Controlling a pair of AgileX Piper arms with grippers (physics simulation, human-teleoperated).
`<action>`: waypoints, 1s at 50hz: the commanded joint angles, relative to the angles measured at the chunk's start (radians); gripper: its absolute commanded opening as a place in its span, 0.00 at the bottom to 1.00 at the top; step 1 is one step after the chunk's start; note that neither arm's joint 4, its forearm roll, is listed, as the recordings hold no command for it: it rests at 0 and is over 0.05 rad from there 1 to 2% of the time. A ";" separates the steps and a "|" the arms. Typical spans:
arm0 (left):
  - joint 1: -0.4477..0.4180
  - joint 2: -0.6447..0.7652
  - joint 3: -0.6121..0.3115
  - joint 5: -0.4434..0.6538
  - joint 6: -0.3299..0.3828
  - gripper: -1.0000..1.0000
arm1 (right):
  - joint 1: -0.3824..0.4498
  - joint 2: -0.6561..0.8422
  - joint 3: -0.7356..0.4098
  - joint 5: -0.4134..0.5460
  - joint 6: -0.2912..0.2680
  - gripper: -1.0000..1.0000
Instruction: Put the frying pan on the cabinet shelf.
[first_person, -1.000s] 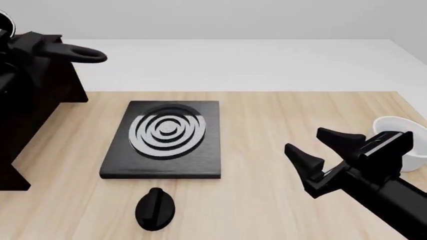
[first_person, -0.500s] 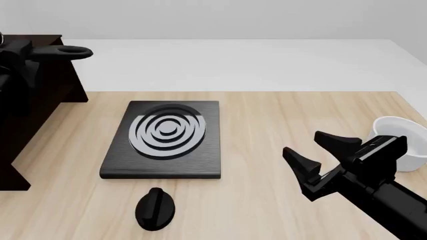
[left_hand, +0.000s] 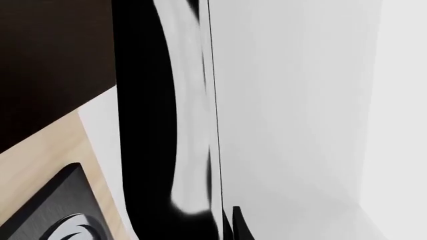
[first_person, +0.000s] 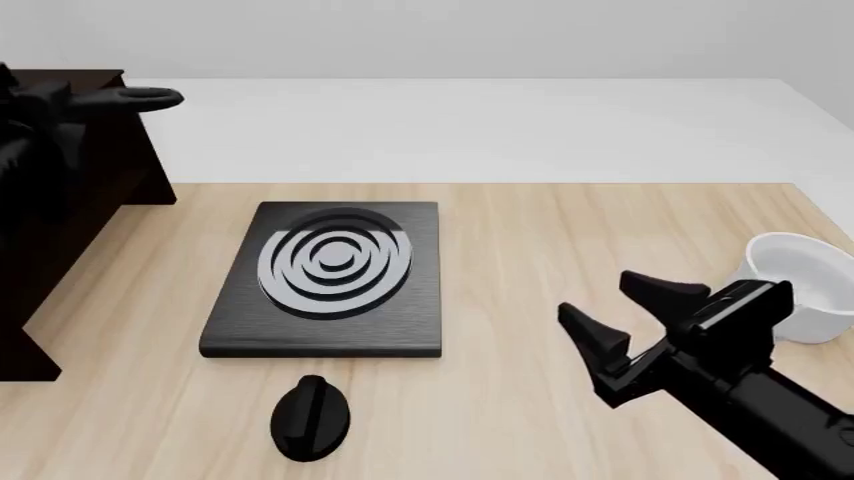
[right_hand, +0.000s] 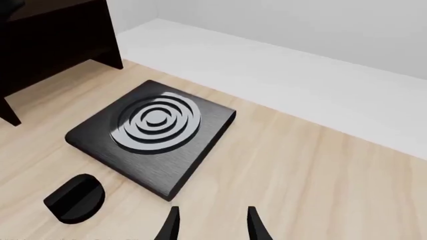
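The frying pan shows in the front view only as its slim black handle (first_person: 134, 97), sticking out to the right over the top of the dark cabinet (first_person: 80, 200) at the far left. My left gripper (first_person: 40, 100) is shut on the pan, dark against the cabinet. In the left wrist view the pan (left_hand: 187, 100) fills the middle, black with a whitish sheen, beside the cabinet (left_hand: 53, 60). My right gripper (first_person: 601, 298) is open and empty, low at the near right; its fingertips (right_hand: 172, 212) show in the right wrist view.
A flat black slab with silver rings (first_person: 327, 278) lies mid-table, also in the right wrist view (right_hand: 153, 135). A black knob-like piece (first_person: 310, 418) sits in front of it. A white bowl (first_person: 801, 280) stands at the right edge, behind my right arm.
My left arm has carried the pan leftward, so the handle reaches less far out from the cabinet and sits level. My right gripper has drifted slightly down and to the left, still open.
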 joint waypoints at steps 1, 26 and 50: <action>0.023 0.034 -0.065 0.008 0.017 0.00 | 0.001 0.024 0.008 -0.026 0.000 1.00; 0.083 0.161 -0.117 -0.016 0.057 0.00 | 0.007 0.064 0.007 -0.054 -0.015 1.00; 0.116 0.238 -0.006 -0.170 0.026 0.00 | 0.013 0.065 0.007 -0.057 -0.025 1.00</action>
